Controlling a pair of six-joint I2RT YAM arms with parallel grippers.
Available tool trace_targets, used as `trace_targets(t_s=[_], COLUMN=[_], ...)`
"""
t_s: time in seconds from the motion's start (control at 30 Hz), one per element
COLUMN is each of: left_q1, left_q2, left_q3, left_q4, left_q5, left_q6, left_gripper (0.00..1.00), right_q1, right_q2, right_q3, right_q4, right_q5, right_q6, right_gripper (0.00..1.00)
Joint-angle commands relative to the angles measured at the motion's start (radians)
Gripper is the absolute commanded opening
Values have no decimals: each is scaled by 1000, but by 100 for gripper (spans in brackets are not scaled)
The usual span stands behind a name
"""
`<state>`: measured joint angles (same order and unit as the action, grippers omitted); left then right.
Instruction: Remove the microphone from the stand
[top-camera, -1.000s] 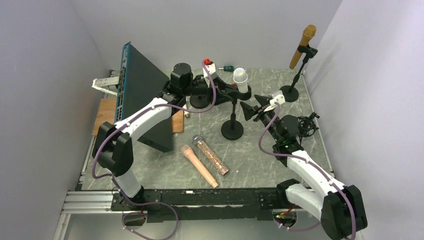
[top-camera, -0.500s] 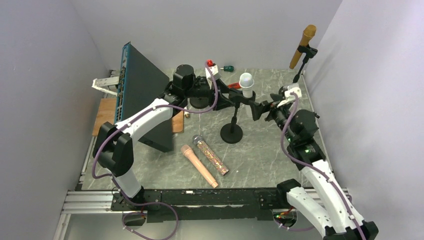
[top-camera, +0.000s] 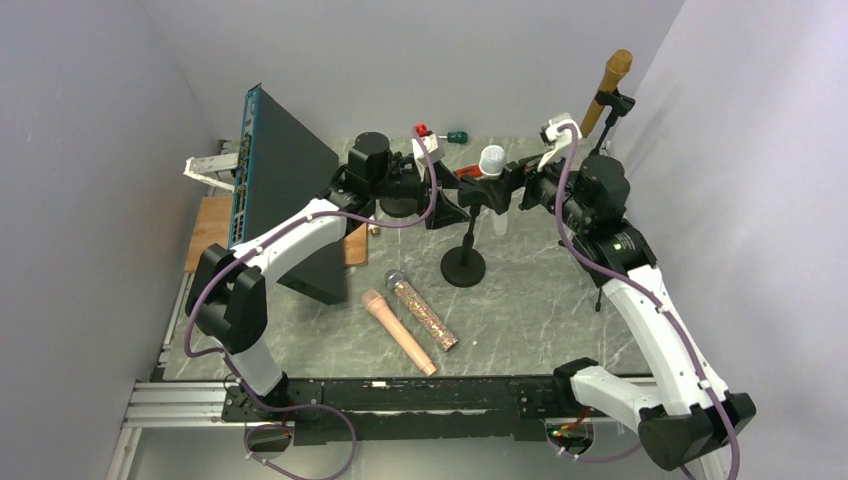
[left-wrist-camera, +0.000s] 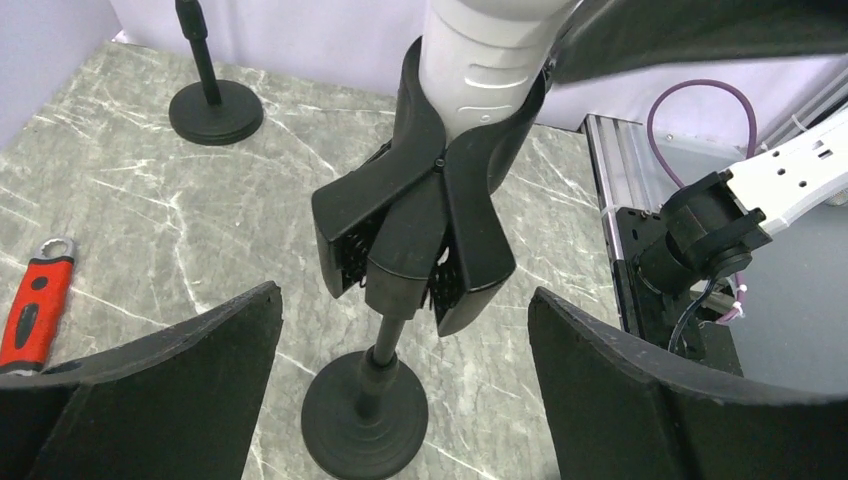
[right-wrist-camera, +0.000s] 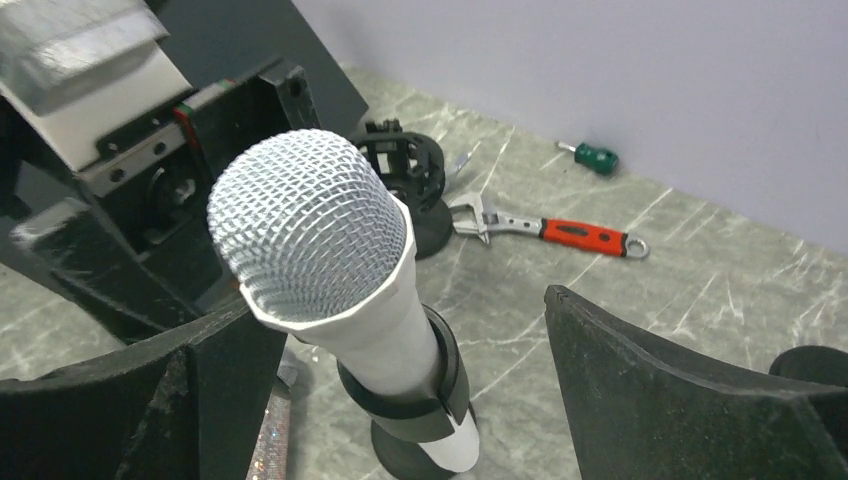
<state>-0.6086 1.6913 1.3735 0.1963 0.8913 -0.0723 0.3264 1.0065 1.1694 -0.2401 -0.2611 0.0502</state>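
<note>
**Two wide grippers, one slim stand**

Top view: the mic (top-camera: 491, 160) sits in its clip at the top of the stand (top-camera: 463, 268). The left gripper (top-camera: 448, 205) and the right gripper (top-camera: 512, 188) flank it, both spread wide and holding nothing. They stand near each other, so closing together could knock their fingers or tip the stand.

Left wrist: the left gripper (left-wrist-camera: 400, 295) gapes around the clip (left-wrist-camera: 410, 230), with the mic (left-wrist-camera: 480, 60) just above. If it closes on the clip's levers unevenly, or misses the post, nothing braces the stand. A pull would then likely lift the stand too.

Right wrist: the right gripper (right-wrist-camera: 400, 305) gapes around the mic (right-wrist-camera: 310, 240), which lies nearer one finger. That finger would probably meet it first and shove it sideways. A grip on the round mesh head could also slip.
</note>
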Motion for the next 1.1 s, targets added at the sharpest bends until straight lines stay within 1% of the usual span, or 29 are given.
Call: trace_targets(t_s=[0.0, 0.1, 0.23, 0.27, 0.4, 0.53, 0.6, 0.7, 0.83, 0.87, 0.9, 0.93, 0.97, 1.0, 1.07], left_q1=[-4, -5, -5, -7, -18, -37, -39, -37, -39, -39, -38, -38, -37, -35, -30], left_q2=[-27, -9, 6, 10, 34, 54, 63, 71, 80, 82, 88, 95, 101, 104, 99], left_q3=[34, 58, 88, 96, 126, 149, 155, 162, 164, 167, 176, 190, 206, 217, 199], left_q4=[26, 40, 44, 42, 46, 36, 31, 22, 28, 25, 12, -15, -50, -83, -80], left_q5=[2, 7, 23, 23, 48, 57, 67, 74, 82, 84, 85, 83, 70, 40, 57], left_q6=[-6, -16, -14, -11, -2, 28, 42, 55, 59, 60, 60, 78, 102, 109, 108], left_gripper=[95, 95, 94, 94, 93, 94, 94, 92, 88, 83, 73, 53, 12, 0, 0], right_q1=[16, 20, 43, 46, 52, 57, 59, 60, 60, 60, 61, 62, 63, 66, 69], right_q2=[30, 48, 81, 88, 118, 134, 129, 131, 132, 133, 133, 133, 132, 129, 116], right_q3=[63, 61, 84, 88, 116, 129, 122, 122, 119, 119, 121, 122, 121, 119, 113], right_q4=[-19, 12, 19, 25, 23, 12, 19, 21, 32, 33, 31, 29, 30, 35, 53], right_q5=[-30, -53, -61, -63, -84, -73, -71, -81, -94, -94, -93, -93, -90, -83, -68], right_q6=[-31, -37, -41, -65, -73, -82, -86, -89, -94, -95, -96, -99, -104, -107, -118], right_gripper=[99, 97, 90, 88, 73, 70, 65, 52, 49, 45, 37, 29, 20, 11, 0])
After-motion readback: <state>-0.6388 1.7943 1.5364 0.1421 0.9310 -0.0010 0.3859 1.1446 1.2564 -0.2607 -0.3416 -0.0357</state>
